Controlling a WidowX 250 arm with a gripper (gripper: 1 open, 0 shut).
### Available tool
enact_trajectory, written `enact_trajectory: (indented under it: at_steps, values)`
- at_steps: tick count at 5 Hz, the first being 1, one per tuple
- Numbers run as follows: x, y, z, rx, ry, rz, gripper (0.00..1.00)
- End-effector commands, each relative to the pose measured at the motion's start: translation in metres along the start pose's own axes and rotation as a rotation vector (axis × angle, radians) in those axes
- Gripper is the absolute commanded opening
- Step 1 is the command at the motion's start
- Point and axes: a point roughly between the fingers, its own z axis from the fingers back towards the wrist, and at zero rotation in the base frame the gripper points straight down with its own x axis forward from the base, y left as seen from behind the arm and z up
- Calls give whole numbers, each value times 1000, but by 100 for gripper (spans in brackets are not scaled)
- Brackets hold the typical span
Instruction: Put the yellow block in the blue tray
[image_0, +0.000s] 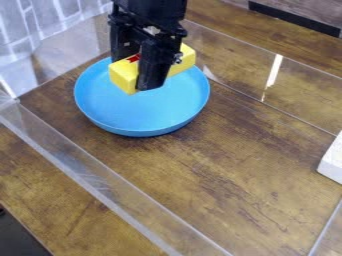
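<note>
The blue tray (134, 112) is a round shallow dish on the wooden table, upper left of centre. Over its back half hangs the yellow block (130, 73), a small yellow bar with a bit of red label showing. My black gripper (151, 74) comes down from the top and is shut on the yellow block, its fingers (156, 68) covering the middle of the bar. The block's ends stick out left and right of the fingers. Whether the block touches the tray floor I cannot tell.
A transparent wall runs along the table's left and front edges (80, 170). A white object (333, 160) sits at the right edge. Bare wooden tabletop (227, 180) lies in front of and to the right of the tray.
</note>
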Motion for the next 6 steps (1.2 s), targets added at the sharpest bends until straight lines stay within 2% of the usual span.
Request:
enact_trajectory:
  at_steps: [1,2,3,4,5,6]
  values:
    - [5,-9,19,20,-66,-66,0]
    - [7,-12,22,19,-63,-54,100]
    - [14,-11,15,15,-57,-10,100]
    - [18,-12,6,13,-48,-16,100]
    - [15,-6,-11,23,-40,-81,100]
    - [13,-3,-38,46,-17,-195,100]
